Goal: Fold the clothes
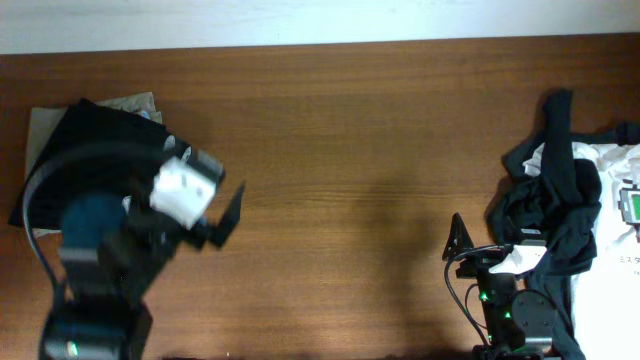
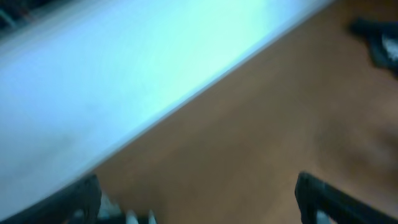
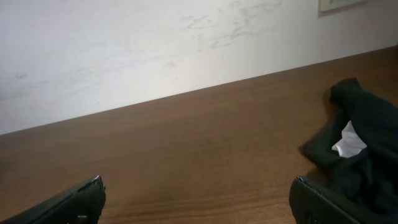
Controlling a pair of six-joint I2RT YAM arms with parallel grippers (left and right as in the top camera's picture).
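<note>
The clothes (image 1: 555, 190), heaped twelve-to-six, lie at two o'clock from the nearer right gripper (image 3: 198, 190), which is released and empty.

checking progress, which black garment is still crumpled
The right black garment, heaped in twists against a white shirt. The left black garment lies flat and squared.

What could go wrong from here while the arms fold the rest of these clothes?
1. At right, the loose black garment is twisted over a white garment, so the open right gripper may drag both out together.
2. The open left gripper belongs to an arm that crosses over the folded black garment; a low sweep could ruffle it.
3. The left wrist view is blurred, so it gives little guidance for now.
</note>
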